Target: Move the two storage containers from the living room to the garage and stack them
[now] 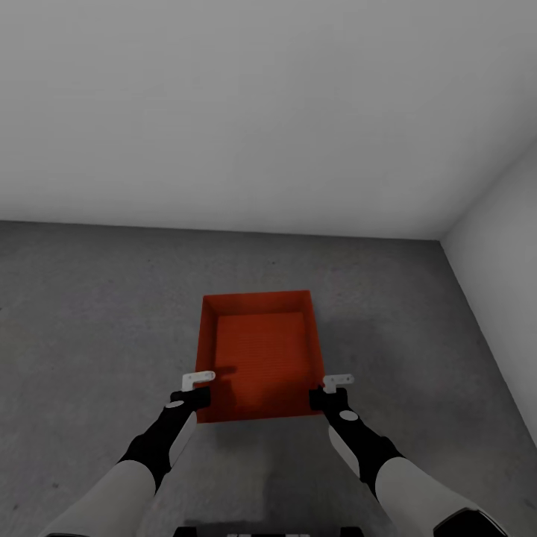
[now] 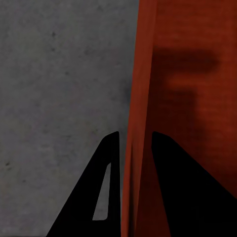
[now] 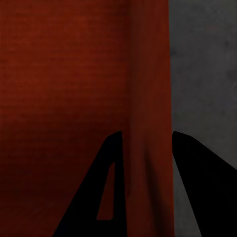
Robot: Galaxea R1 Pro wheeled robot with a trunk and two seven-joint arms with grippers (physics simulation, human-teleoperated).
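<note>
Both forearms reach forward and down from the near edge of the head view, white sleeves ending in black wrists. Left end effector (image 1: 199, 378) sits at the near-left corner of an orange-red storage container (image 1: 257, 358); right end effector (image 1: 338, 381) at the near-right corner.

Left wrist view: dark fingers (image 2: 101, 197) straddle the container's left side wall (image 2: 134, 123), one outside over concrete, one inside, pinching the wall. Right wrist view: fingers (image 3: 101, 197) straddle the right wall (image 3: 150, 123) likewise, though a sliver of gap shows on the outer side, so that grip looks looser.

Container is open-topped, empty, long axis pointing away from the robot. It lies over the dark grey speckled garage floor (image 1: 89, 313), near a plain white wall (image 1: 261, 112), with a second wall (image 1: 500, 298) at the right. Whether it rests on the concrete or hangs just above, I cannot tell.

Risks, as judged:
- Thin smooth walls held only at the near end; the far end could sag or swing if the container is lifted.
- Uneven grip between the two arms could twist it or let the right side slip.
- Releasing one side first would tip it.

Markings: none legible on container, arms or walls.
</note>
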